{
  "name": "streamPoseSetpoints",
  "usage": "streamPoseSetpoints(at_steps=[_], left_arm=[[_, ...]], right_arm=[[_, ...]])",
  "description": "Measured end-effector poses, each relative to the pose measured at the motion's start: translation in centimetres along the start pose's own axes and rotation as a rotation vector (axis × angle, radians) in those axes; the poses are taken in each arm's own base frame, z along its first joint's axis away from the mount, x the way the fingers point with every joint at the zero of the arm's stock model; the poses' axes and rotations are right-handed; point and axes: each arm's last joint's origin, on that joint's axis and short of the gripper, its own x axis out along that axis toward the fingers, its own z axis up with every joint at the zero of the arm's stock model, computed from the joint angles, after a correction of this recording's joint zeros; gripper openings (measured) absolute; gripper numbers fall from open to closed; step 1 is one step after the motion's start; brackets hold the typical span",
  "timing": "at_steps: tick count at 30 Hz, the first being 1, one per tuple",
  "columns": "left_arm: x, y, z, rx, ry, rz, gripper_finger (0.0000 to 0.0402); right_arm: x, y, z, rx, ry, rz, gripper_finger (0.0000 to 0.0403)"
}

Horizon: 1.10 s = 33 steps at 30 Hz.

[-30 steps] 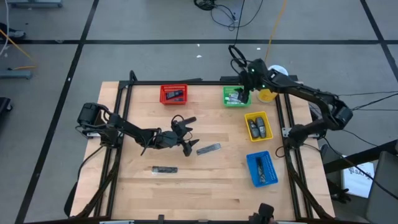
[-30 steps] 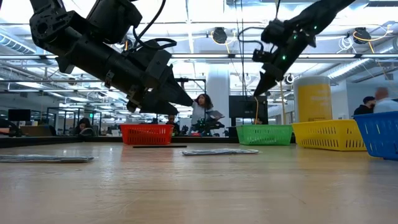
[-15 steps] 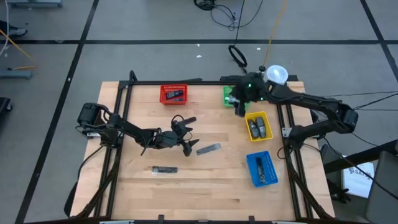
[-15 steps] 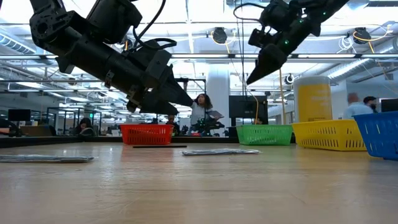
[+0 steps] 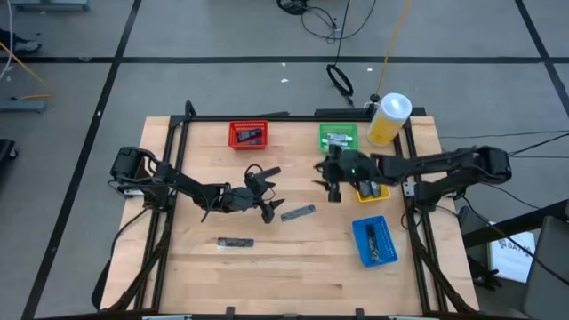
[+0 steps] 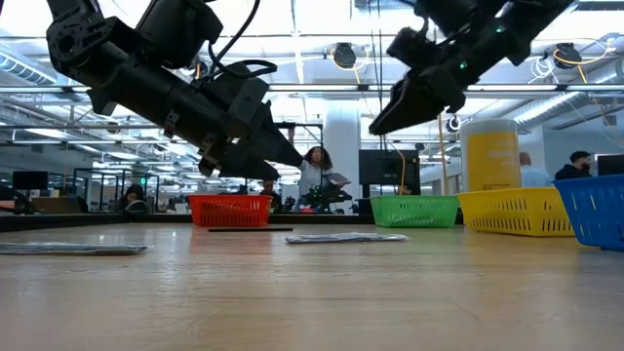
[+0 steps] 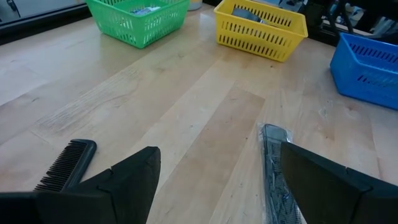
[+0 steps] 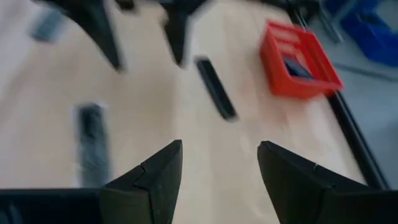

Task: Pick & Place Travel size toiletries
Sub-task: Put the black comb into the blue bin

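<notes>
A grey sachet point(image 5: 298, 212) lies flat on the table point(image 5: 293, 258) near the middle, just right of the left gripper point(image 5: 267, 205), whose fingers are spread and empty. The right gripper point(image 5: 332, 184) hangs above the table left of the yellow bin point(image 5: 368, 180), fingers apart, holding nothing.

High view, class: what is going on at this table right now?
Two arms are sorting small toiletries into coloured bins. The left tool hovers open beside a grey sachet, with a black comb nearby. The right tool is open and empty near the yellow bin. Another sachet lies loose.
</notes>
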Motion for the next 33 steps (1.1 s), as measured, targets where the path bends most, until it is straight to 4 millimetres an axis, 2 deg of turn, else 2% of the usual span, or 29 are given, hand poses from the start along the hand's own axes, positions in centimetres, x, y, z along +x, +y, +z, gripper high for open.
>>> streamPoseSetpoints(at_steps=[5, 14, 18, 27, 33], left_arm=[[0.0, 0.0, 0.0, -0.011, 0.000, -0.002, 0.0326], [-0.2, -0.4, -0.2, -0.008, 0.003, -0.014, 0.0326], [-0.2, -0.5, -0.1, -0.005, 0.000, -0.018, 0.0326], [0.1, 0.0, 0.0, -0.051, 0.026, -0.052, 0.0326], [0.3, 0.1, 0.2, -0.055, 0.075, -0.178, 0.0312]], right_arm=[[-0.2, 3.2, 0.0, -0.024, -0.139, 0.070, 0.0200], [-0.3, 8.0, -2.0, -0.014, -0.363, 0.248, 0.0200], [0.7, 9.5, -2.9, 0.009, -0.349, 0.303, 0.0200], [3.1, 10.8, -4.6, 0.040, -0.298, 0.292, 0.0218], [4.3, 11.3, -4.1, 0.051, -0.225, 0.289, 0.0244]])
